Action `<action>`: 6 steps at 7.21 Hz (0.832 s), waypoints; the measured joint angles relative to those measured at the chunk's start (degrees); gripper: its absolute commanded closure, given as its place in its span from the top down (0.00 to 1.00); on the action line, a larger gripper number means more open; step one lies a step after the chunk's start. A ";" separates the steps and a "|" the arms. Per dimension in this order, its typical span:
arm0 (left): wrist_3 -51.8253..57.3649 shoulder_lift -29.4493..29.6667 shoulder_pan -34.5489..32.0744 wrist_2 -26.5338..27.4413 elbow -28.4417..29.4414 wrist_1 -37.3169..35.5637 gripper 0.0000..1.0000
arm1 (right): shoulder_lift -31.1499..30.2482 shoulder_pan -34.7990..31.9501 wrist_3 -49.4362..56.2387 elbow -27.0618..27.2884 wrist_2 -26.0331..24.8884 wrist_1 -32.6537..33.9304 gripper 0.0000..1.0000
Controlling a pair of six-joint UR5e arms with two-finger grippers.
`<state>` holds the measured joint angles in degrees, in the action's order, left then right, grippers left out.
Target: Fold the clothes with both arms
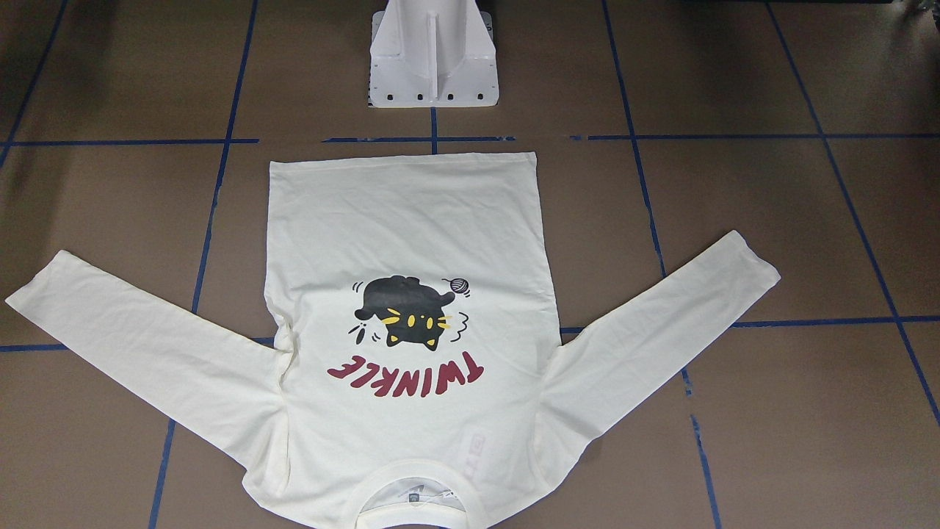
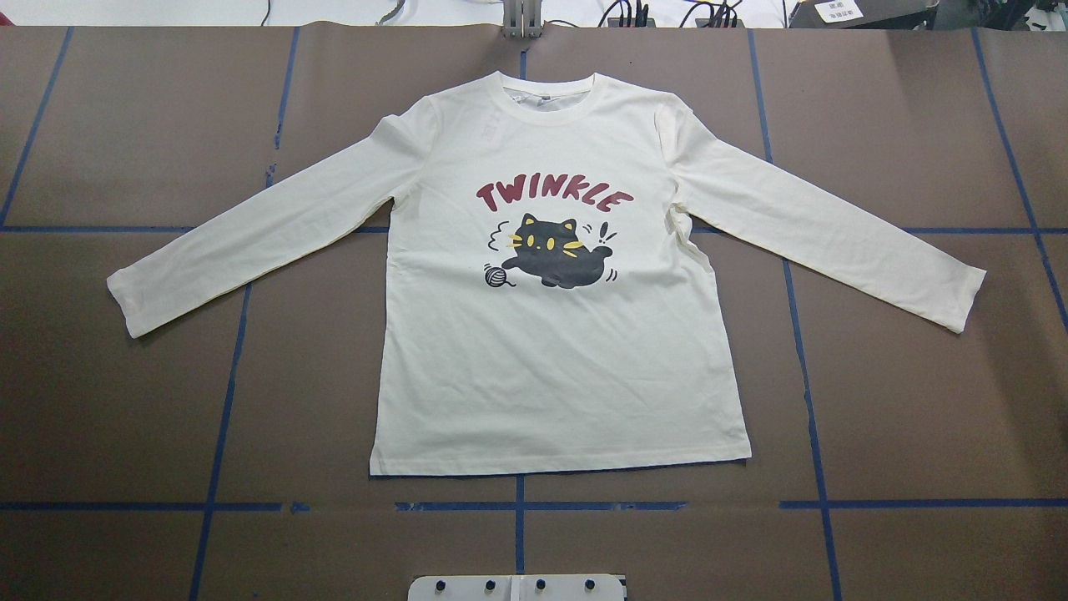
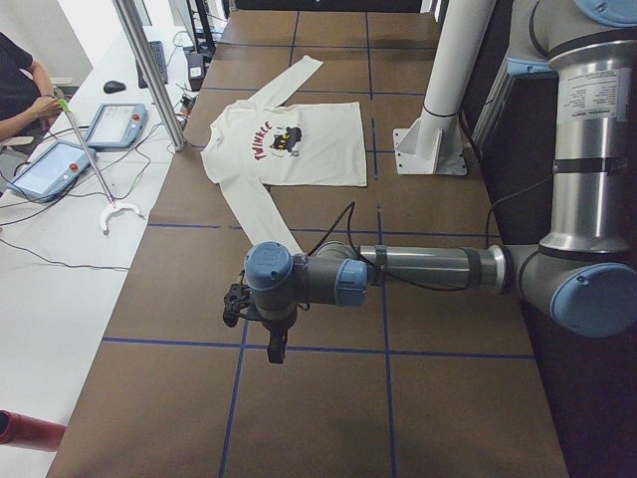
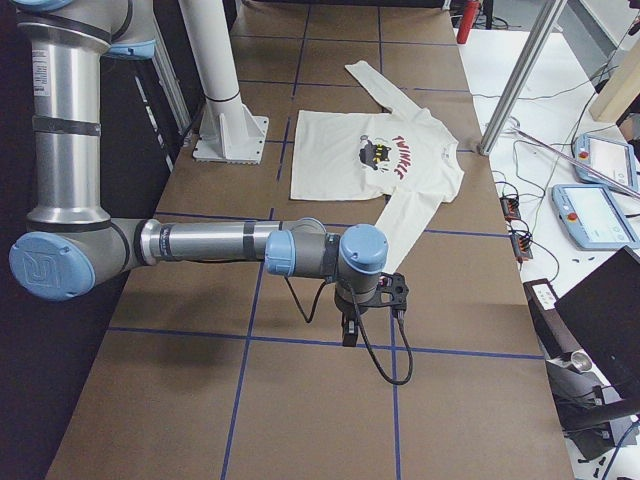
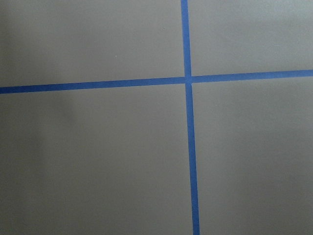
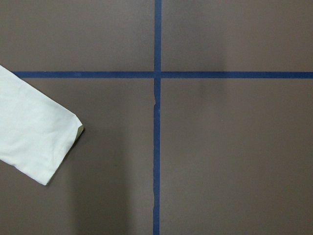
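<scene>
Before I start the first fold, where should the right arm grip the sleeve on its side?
On the T-shirt, probably the cuff of that sleeve, pinched from above, approaching from the right end of the table. The sleeve lies flat and straight, and that cuff is its free end, nearest the right gripper.

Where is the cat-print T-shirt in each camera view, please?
Exterior front-facing: T-shirt centre, collar at the bottom edge, print upside down.
Overhead exterior: T-shirt centre, collar at top.
Exterior left: T-shirt upper middle, far away.
Exterior right: T-shirt upper middle.
Left wrist-mounted: not in it.
Right wrist-mounted: only a sleeve cuff, left edge.
Shared landmark: white pedestal base, beyond the hem in all exterior views.
</scene>
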<state>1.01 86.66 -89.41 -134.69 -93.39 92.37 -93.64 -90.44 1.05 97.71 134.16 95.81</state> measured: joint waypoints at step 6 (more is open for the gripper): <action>0.17 3.20 -0.78 -0.25 -1.16 0.45 1.00 | 2.76 0.39 -3.19 2.60 4.69 -0.48 1.00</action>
<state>1.18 89.86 -90.20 -134.95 -94.55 92.82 -90.88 -90.06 -2.14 100.31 138.85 95.33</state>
